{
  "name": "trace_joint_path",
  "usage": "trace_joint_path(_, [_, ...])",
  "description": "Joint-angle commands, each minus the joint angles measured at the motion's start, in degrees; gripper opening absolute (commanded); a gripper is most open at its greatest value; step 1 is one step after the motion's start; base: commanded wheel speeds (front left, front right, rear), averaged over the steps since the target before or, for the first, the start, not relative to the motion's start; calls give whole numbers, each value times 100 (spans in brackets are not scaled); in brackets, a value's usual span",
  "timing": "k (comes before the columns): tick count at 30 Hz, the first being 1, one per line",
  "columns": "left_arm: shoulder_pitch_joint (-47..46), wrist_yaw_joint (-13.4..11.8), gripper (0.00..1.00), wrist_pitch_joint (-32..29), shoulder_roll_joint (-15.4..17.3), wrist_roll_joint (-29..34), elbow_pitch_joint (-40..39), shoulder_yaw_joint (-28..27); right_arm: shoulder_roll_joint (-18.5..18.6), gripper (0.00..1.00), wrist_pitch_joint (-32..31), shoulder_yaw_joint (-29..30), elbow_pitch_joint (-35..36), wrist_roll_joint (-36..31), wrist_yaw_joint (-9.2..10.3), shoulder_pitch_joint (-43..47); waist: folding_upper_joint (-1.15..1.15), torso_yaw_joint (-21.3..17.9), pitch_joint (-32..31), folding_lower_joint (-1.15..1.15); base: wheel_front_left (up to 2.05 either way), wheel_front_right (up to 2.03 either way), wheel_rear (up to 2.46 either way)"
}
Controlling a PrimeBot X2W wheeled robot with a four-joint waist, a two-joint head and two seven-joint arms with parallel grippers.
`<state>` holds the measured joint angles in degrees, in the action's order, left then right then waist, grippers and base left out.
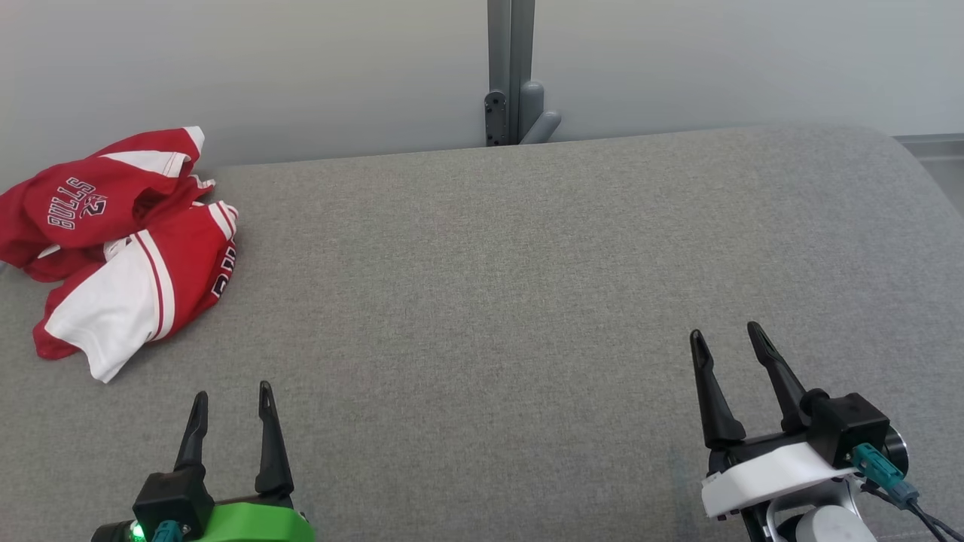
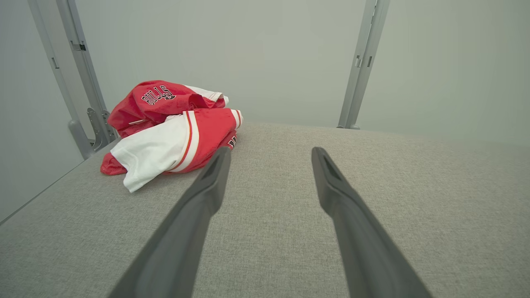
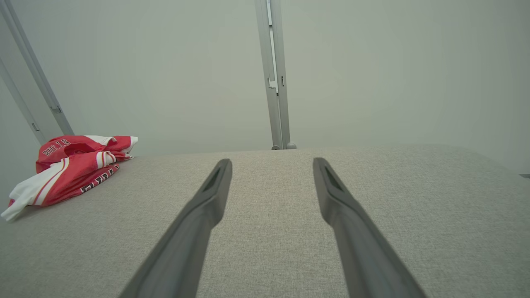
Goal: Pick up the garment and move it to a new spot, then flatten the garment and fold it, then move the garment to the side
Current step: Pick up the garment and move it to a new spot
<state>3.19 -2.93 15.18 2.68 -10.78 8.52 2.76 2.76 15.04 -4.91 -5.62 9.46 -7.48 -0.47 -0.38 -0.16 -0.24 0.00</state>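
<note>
At the far left corner of the grey worktop [image 1: 489, 301], well apart from both grippers: the red-and-white garment [image 1: 120, 241], crumpled in a heap, untouched. Closer to the left gripper [image 1: 232, 390], jaws parted and empty; right gripper [image 1: 726, 331] at the near right, likewise spread, holding nothing. Pick-up step apparently not yet begun. Next, probably: reach forward and left, lower over a raised fold, pinch cloth only.

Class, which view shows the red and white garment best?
Left wrist view: the garment appears large and whole. The head view has it from above, at the left edge; the right wrist view shows it small, far left.
</note>
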Motion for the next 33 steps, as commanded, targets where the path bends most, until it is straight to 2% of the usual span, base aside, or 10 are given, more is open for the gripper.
trace_joint_path(1, [66,10,100,1,38,27,1,-6,22,100,18,17,23,1,-2,65,38,3,1,0,0,0,0])
trace_joint_path(7, [57,-10,100,1,38,45,-16,25,22,100,17,53,60,-6,-2,79,38,76,4,0,0,0,0])
trace_joint_path(12, [28,5,100,1,36,63,-21,15,21,100,17,65,103,-18,-2,129,38,384,-22,0,0,0,0])
trace_joint_path(25, [145,54,100,1,35,226,-18,-64,18,100,16,-15,108,99,-2,254,38,1975,-159,0,0,0,0])
trace_joint_path(26, [207,64,100,1,35,248,-34,-111,19,100,16,-54,93,141,-2,270,38,2352,-193,0,0,0,0])
trace_joint_path(27, [207,64,100,1,35,248,-34,-111,19,100,16,-54,93,141,-2,270,38,2352,-193,0,0,0,0])
trace_joint_path(31, [299,130,100,1,32,267,0,-197,21,100,17,-85,75,200,-2,279,38,2814,-211,0,0,0,0])
trace_joint_path(33, [343,112,100,1,31,212,-32,-242,19,100,16,-162,62,203,-2,225,38,2863,-170,0,0,0,0])
